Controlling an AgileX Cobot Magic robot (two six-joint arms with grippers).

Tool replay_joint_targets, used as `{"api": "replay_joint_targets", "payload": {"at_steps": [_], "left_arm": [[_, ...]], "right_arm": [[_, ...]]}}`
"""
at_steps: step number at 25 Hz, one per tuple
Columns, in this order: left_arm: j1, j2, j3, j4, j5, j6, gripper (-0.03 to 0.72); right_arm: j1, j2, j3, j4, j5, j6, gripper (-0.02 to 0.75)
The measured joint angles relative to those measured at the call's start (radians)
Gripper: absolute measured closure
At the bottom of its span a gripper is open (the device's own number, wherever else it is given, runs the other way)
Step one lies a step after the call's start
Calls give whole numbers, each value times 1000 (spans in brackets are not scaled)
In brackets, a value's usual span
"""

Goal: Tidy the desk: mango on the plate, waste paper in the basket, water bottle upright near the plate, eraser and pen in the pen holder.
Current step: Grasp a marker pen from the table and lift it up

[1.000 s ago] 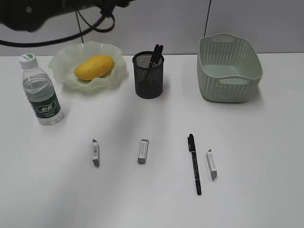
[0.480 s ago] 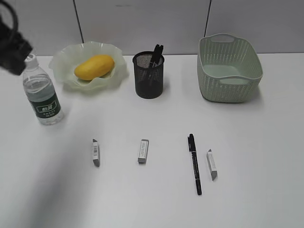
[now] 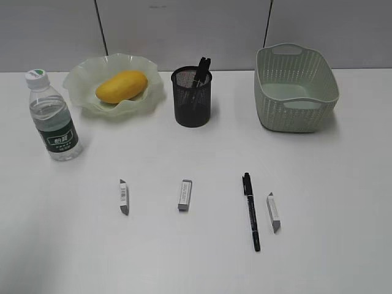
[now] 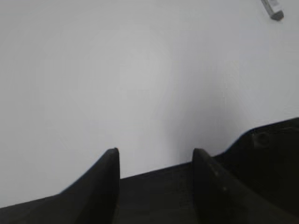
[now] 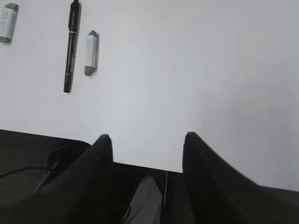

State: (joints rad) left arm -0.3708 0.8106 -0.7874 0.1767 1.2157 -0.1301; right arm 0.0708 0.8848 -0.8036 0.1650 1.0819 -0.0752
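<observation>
Both hands, left (image 4: 154,156) and right (image 5: 147,140), are seen parted and empty over bare counter (image 3: 343,202). The mango (image 3: 121,86) is set on the plate (image 3: 79,76); bottle (image 3: 52,119), holder (image 3: 192,98) and basket (image 3: 295,89) are ranged along the far edge. Three erasers (image 3: 184,195) and a pen (image 3: 250,211) are spaced apart mid-counter.

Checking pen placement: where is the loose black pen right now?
Exterior view: the slim black pen lies right of centre on the white desk, beside a grey eraser.
</observation>
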Motion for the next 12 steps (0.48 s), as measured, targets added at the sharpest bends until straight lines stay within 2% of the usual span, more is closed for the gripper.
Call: {"api": "replay_joint_targets", "payload": {"at_steps": [3,6,9,12], "left_arm": [[0,-177,75,-79,5,4,309],[0,-335,125,-161,6,0,309],[0,-478,153,-198,8,-3,309],[0,-591,168,-183,9,8,309]], "right_arm": [[8,128,-46,60,-21,-35,343],[52,248,-105,77,-43,-42,343],[134,350,-167,78,-73,-18,343],[215,459,-237,72,-83,32,343]]}}
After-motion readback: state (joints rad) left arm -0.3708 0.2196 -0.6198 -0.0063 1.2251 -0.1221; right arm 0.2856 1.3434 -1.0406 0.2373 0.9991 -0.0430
